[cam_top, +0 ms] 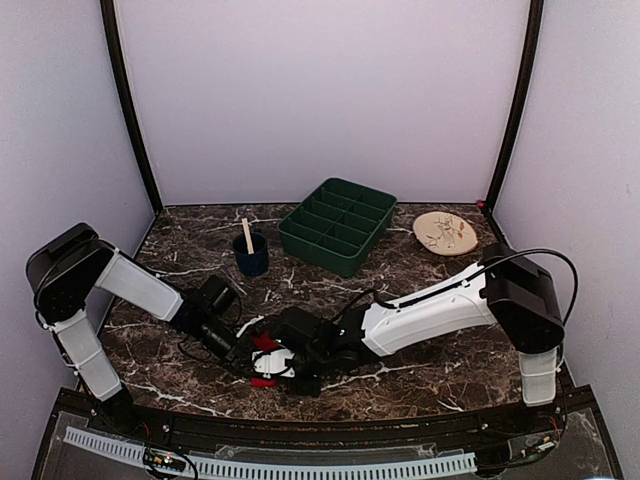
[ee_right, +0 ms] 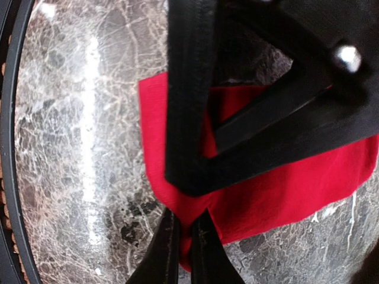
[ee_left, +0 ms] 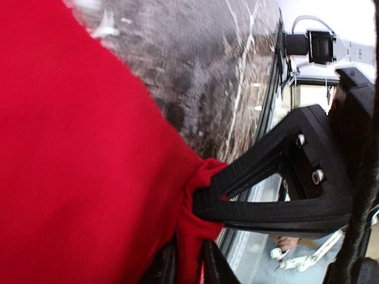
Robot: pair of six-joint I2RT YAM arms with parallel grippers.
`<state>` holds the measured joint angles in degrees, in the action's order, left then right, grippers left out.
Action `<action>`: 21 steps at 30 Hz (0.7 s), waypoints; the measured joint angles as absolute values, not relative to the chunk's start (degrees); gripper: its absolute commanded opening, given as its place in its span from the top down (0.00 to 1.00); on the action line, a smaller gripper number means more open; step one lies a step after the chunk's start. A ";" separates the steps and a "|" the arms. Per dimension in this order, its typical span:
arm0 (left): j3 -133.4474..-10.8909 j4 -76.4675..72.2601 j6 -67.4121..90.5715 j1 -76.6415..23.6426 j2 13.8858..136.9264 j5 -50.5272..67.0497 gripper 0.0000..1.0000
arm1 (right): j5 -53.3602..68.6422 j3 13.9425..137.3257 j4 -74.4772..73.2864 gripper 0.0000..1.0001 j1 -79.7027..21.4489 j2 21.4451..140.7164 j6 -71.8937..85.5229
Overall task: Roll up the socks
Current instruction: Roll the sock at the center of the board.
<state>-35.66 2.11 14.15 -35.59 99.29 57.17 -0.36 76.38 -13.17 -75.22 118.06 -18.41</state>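
Near bench (cam_top: pixel 450 385) front: right hand (ee_right: pixel 186 251) clamped on red sock (ee_right: pixel 284 189), left hand opening to let go of it. Hold fabric taut, roll evenly, avoid bunching.

Left arm (cam_top: pixel 140 285): elbow raised high at the left side, white forearm sloping down toward near centre. Right arm (cam_top: pixel 430 310): mirrored, forearm stretched low and leftward. Left gripper (ee_left: pixel 189 266) and right gripper (ee_right: pixel 185 251) nearly meet, jaws narrow, the right pinching a fold of the bright red fabric sock (ee_right: pixel 284 195), the left opening around it.

lab booth, plain panel walls (cam_top: pixel 320 100)
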 measured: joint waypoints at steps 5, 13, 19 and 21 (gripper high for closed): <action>-35.66 1.15 14.83 -33.39 97.49 56.05 0.71 | 1.39 78.43 -15.49 1.00 -74.19 118.93 -15.66; -35.66 0.69 15.22 -32.51 92.66 52.47 0.65 | 4.47 82.59 -20.75 1.00 -72.88 120.55 -12.67; -35.62 0.67 15.20 -31.35 89.93 47.99 0.64 | 7.81 84.07 -23.20 1.00 -71.48 121.08 -10.17; -35.42 0.67 15.18 -30.98 88.68 45.82 0.64 | 9.21 84.51 -24.05 1.00 -70.91 121.21 -9.28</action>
<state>-35.42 0.67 15.18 -30.98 88.68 45.82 9.21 84.51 -24.05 -70.91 121.21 -9.28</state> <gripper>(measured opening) 0.356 0.027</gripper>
